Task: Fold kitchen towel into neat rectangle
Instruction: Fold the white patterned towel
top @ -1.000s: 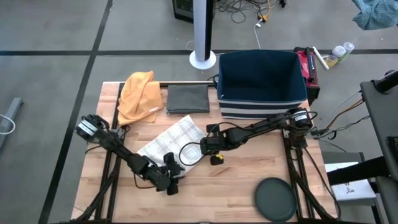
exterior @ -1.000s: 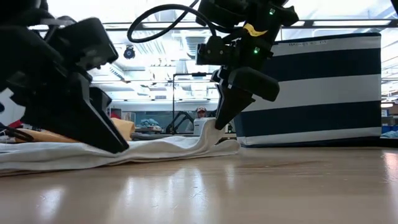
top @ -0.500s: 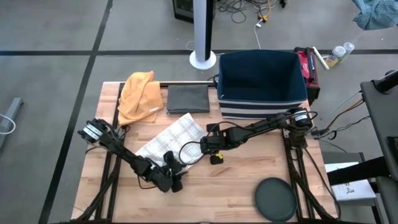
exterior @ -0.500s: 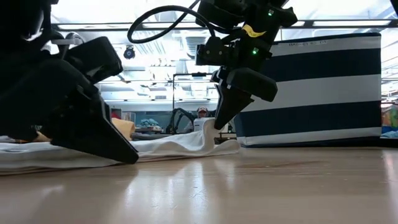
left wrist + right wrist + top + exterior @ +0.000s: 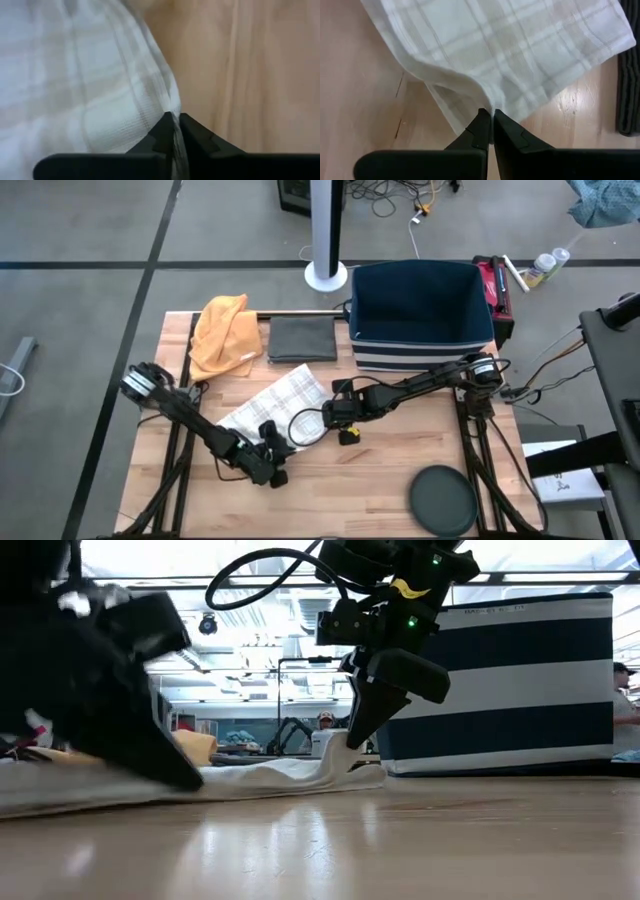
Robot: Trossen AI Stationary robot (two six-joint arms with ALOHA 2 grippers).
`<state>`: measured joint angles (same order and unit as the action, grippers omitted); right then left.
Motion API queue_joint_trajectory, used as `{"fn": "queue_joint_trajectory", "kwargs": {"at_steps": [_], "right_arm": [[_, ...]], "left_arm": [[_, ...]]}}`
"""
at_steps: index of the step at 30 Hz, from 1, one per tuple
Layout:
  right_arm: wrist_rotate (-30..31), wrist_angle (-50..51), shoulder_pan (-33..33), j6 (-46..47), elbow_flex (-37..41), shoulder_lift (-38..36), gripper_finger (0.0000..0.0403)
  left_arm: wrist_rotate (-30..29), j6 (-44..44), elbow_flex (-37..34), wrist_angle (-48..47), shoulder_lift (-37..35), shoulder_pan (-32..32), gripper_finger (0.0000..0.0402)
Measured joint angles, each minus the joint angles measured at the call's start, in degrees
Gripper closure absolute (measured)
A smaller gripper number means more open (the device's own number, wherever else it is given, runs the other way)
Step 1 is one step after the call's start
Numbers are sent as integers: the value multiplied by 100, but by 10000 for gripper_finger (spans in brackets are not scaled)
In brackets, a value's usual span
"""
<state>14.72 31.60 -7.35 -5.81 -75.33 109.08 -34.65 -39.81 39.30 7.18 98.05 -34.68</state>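
A white plaid kitchen towel point(image 5: 277, 404) lies spread on the wooden table, left of its middle. My left gripper point(image 5: 272, 444) is at the towel's near corner and is shut on it point(image 5: 173, 121). My right gripper point(image 5: 323, 417) is at the towel's right edge and is shut on it point(image 5: 492, 116). The low view shows the towel point(image 5: 260, 778) lying flat, with a ridge rising to my right gripper point(image 5: 351, 744). There my left gripper point(image 5: 183, 776) is the large blurred dark shape at the left. My left gripper pinches the towel's hemmed edge point(image 5: 169, 107) between its two fingertips, coming slanting down from the table's left side. The cloth beside the fingers lies on the table. My right gripper pinches a raised fold at the towel's edge point(image 5: 487, 102) between its fingertips, slanting down from the table's right. One layer or several, I cannot tell. The cloth rises in a small ridge point(image 5: 335, 758) to the fingers; the rest stays on the table.
An orange cloth point(image 5: 225, 330) and a folded dark grey cloth point(image 5: 302, 338) lie at the far side. A navy striped bin point(image 5: 420, 315) stands at the far right. A dark round disc point(image 5: 443, 498) sits at the near right. Bare wood lies between the towel and the disc.
My left gripper has shifted a little at the towel's near corner; it shows blurred in the low view. The towel's ridge at my right gripper stands as before.
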Motion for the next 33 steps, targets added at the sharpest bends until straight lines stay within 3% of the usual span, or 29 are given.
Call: {"fn": "queue_joint_trajectory", "kwargs": {"at_steps": [5,14,23,33], "right_arm": [[24,81,2,-17,0,-113,394],[10,173,2,-21,0,-286,394],[-173,154,0,-23,0,-289,394],[-168,156,2,7,0,-289,394]], "left_arm": [[34,19,4,-711,-583,0,397],[170,176,10,-1025,-1196,0,391],[814,194,10,-998,-1072,2,388],[505,-46,19,-963,-682,0,347]]}}
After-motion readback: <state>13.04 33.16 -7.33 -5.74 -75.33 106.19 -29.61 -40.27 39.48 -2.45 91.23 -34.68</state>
